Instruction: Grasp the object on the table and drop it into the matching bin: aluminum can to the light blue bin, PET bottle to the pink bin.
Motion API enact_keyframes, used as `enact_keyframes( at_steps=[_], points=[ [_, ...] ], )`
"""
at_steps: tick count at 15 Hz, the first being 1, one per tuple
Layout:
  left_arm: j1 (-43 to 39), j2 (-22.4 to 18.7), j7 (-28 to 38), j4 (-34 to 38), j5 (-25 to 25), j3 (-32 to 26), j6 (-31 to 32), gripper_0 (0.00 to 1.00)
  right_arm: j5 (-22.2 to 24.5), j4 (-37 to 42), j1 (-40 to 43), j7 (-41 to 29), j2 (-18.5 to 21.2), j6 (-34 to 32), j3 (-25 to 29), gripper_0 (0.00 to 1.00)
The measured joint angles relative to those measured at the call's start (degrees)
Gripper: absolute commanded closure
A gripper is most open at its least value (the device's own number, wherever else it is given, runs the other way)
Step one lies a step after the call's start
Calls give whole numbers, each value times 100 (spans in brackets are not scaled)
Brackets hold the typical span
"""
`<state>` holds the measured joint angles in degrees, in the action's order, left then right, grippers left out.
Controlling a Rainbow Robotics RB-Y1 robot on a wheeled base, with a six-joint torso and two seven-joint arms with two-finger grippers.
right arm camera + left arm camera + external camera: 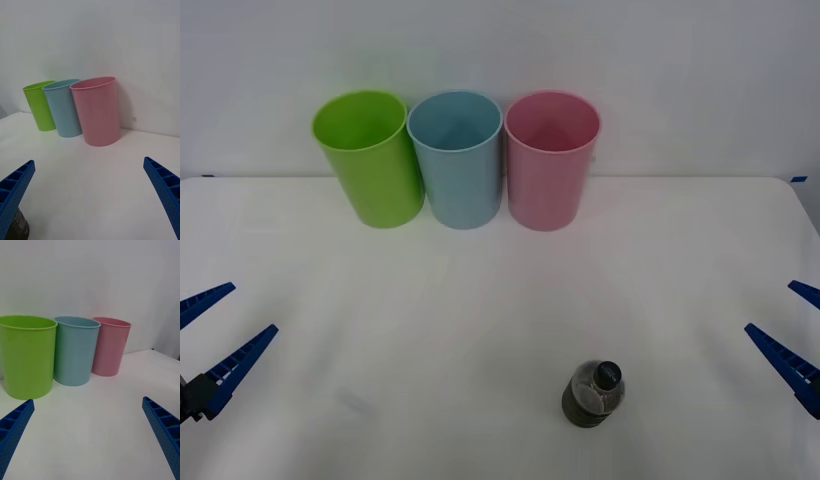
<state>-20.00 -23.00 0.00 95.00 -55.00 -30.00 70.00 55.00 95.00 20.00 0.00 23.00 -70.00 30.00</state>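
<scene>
The PET bottle point(593, 393), small, with a black cap and dark body, stands on the white table point(480, 300) near the front, right of centre. In the right wrist view its dark body point(19, 227) peeks out beside one blue finger. The pink bin point(551, 160) point(98, 112) point(110, 347) stands at the back, with the light blue bin point(455, 160) point(65, 108) point(75, 350) touching its left side. My right gripper point(770, 306) point(89, 161) hovers open at the right edge, right of the bottle. My left gripper point(252, 308) point(88, 400) waits open at the left edge.
A lime green bin point(370, 160) point(26, 356) stands leftmost in the row of three, against the white back wall. Bare tabletop stretches between the bottle and the bins and out to both sides.
</scene>
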Motion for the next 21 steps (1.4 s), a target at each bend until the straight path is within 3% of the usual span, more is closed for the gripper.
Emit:
enact_keyframes(
  at_steps=[7,12,21],
  points=[
    [0,0,0,0,0,0,0,0,209,96,200,-28,77,78,-235,0],
    [0,0,0,0,0,0,0,0,213,-16,204,109,524,42,-845,0],
    [0,0,0,0,0,0,0,0,541,-826,-246,536,855,-852,-1315,0]
  ],
)
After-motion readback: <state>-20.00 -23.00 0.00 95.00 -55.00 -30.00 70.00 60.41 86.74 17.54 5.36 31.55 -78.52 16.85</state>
